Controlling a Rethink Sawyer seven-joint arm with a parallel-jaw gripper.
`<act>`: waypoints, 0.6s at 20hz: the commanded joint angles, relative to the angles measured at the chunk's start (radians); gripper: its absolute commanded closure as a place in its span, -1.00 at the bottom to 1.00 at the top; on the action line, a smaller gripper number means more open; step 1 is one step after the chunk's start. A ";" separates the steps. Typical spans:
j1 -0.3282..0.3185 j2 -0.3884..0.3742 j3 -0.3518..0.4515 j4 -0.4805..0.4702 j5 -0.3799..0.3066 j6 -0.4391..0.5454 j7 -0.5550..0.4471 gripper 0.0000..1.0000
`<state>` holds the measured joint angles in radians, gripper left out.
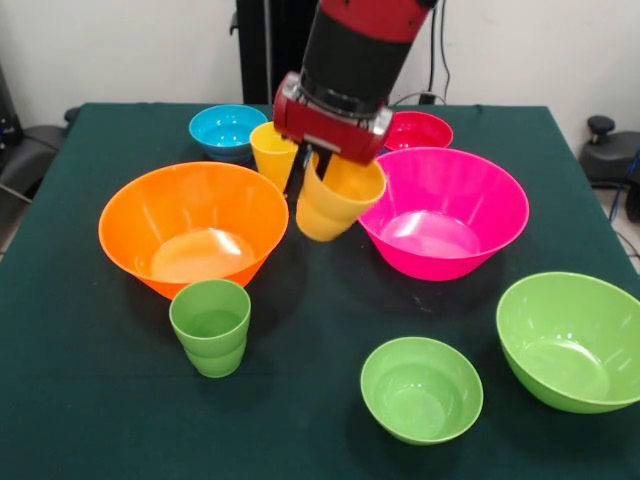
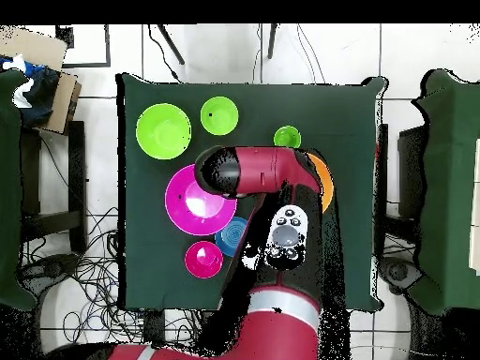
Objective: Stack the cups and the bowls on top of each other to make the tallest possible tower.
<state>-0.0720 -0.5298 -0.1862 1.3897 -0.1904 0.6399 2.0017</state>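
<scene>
Above table centre | gripper clenched on tilted orange-yellow plastic cup | I judge upright yellow plastic cup just far-left.

From overhead, the red and black arm covers most of the large glossy orange bowl, leaving a crescent, and hides the claw and both yellow cups. The small blue plastic bowl is partly covered. In front view, the big lime green bowl is cut by the right edge.
</scene>
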 commanded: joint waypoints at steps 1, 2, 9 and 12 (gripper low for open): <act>0.006 -0.075 0.113 0.086 0.018 0.106 -0.025 1.00; 0.007 -0.082 0.114 0.090 0.018 0.113 -0.024 1.00; 0.027 -0.144 0.120 0.157 0.035 0.146 -0.004 1.00; 0.043 -0.164 0.119 0.182 0.047 0.151 0.018 1.00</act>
<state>-0.0612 -0.6597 -0.1835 1.4533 -0.1720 0.6671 2.0017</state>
